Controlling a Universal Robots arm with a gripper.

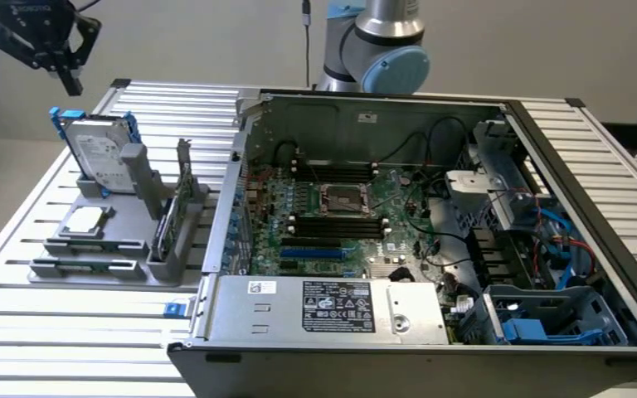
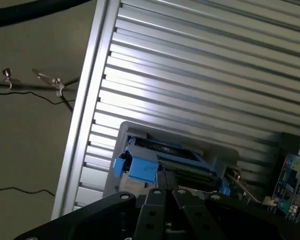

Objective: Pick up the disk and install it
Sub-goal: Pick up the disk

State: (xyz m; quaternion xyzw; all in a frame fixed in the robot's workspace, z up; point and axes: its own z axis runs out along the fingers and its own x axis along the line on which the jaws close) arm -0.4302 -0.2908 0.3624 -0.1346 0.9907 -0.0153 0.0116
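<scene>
— Above the grey rack point(image 1: 86, 249) on the exterior view's left, high up: is that the gripper point(image 1: 70, 83)?
— Yes. Its fingers point(image 2: 155, 197) are pressed together with nothing between them, and it hangs well clear of everything
— And the disk point(image 1: 99, 153)?
— Standing on edge in that rack, white label showing, blue rails point(image 1: 66, 114) up its sides. In the wrist view it sits just beyond the fingertips, so the hand looks roughly lined up over it, though apart from it
— What worries you?
— The closed fingers, first. Brought down like that, I'd expect them to strike the disk's top edge rather than straddle it, and that could tip it in its slot
— Anything beside it?
— A grey post point(image 1: 133, 166) of the rack stands just beside the disk, and the CPU chip point(image 1: 84, 220) lies near its foot. A grip placed off-centre might catch the post, or clamp one rail alone and let the disk swing
— And at the other end?
— The open computer case point(image 1: 584, 157) is crowded with cables point(image 1: 556, 240) near the bay with the blue bracket point(image 1: 540, 323). My guess is a tilted disk would snag there
</scene>
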